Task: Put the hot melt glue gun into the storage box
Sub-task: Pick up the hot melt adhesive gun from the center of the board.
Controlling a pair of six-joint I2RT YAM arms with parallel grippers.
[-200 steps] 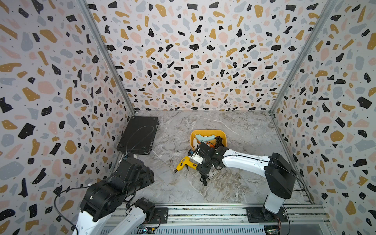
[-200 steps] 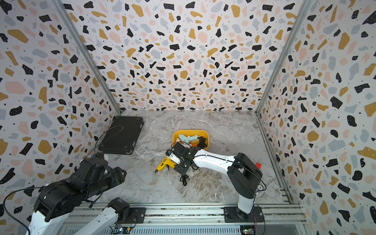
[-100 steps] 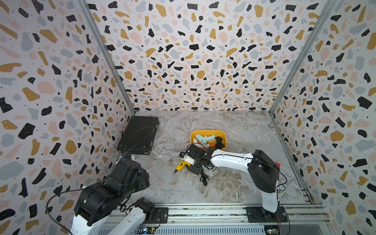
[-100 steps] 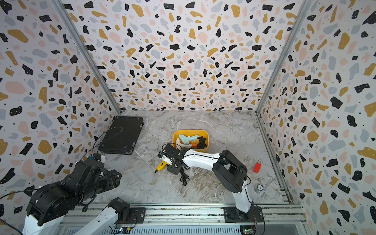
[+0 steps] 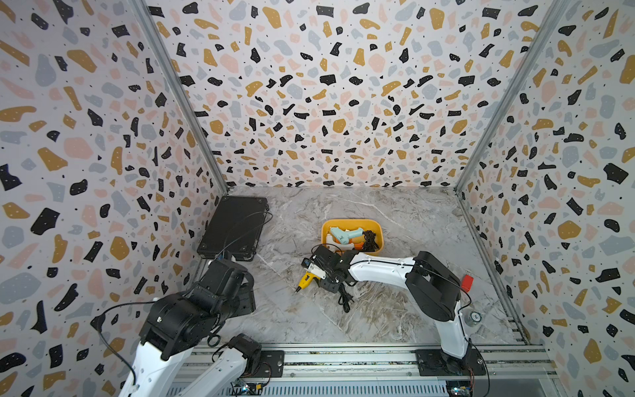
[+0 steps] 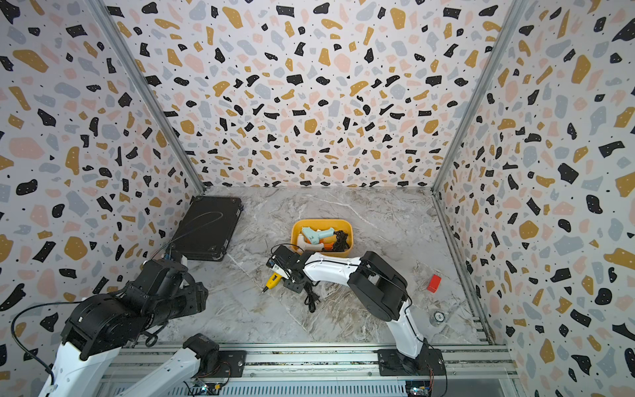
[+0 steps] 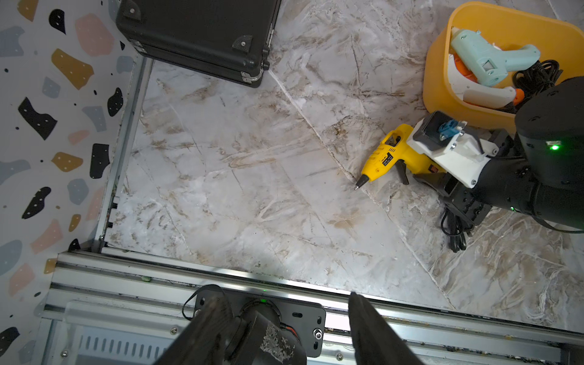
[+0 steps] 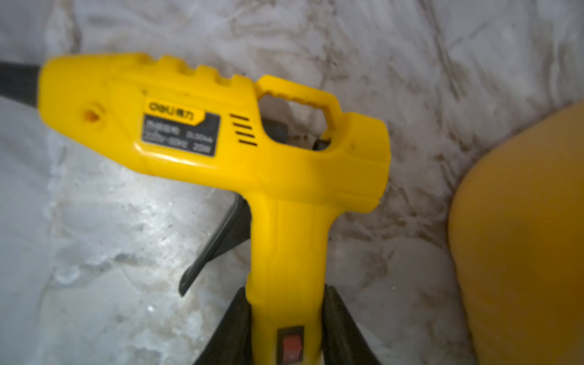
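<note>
Centre floor (image 5: 343,316), in both top views: glue gun (image 5: 305,280) lies flat just below-left of the mustard box (image 5: 350,223), nozzle (image 5: 297,291) aimed lower left, handle (image 8: 284,252) toward the right gripper (image 8: 286,303), fingers (image 8: 234,322) clamped on that handle; left gripper (image 7: 286,298) part-open, empty, well apart.

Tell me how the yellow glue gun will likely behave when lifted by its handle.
The yellow glue gun looks like rigid moulded plastic, so it should not flex. The right end effector holds only the handle, so the barrel may droop nose-down. Its black power cord lies in a loose bundle; it will probably dangle and drag.
</note>
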